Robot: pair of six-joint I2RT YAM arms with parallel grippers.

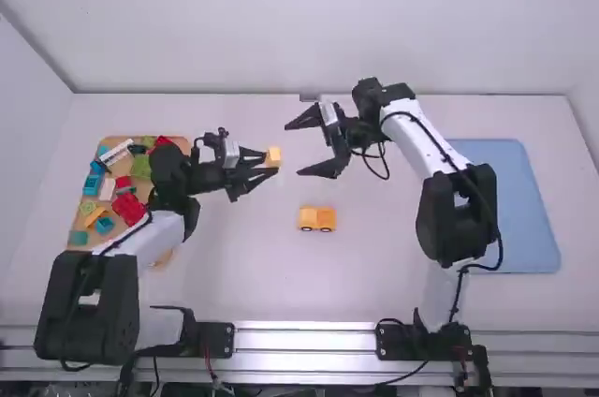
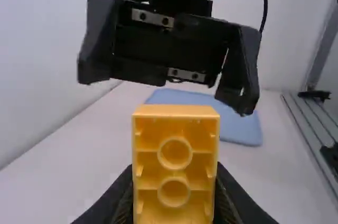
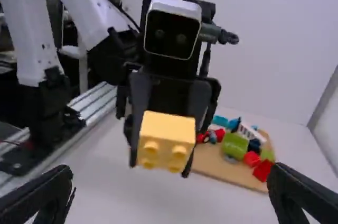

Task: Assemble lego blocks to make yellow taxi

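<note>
Two yellow things make up the work: one block [image 1: 272,156] and one car [image 1: 317,218]; the block has four studs on one face and, on the opposite face, a hollow with two rings; the car (a squat little thing) sits on the table [image 1: 234,266] between the arms, dark wheels toward the near side; the left claw [image 1: 262,164] is closed on the block, holding it above the table; the right claw [image 1: 294,148] is wide open and holds nothing, facing the block, near but apart; one board of mixed blocks [image 1: 129,209] lies left, one blue tray [image 1: 524,200] right.
</note>
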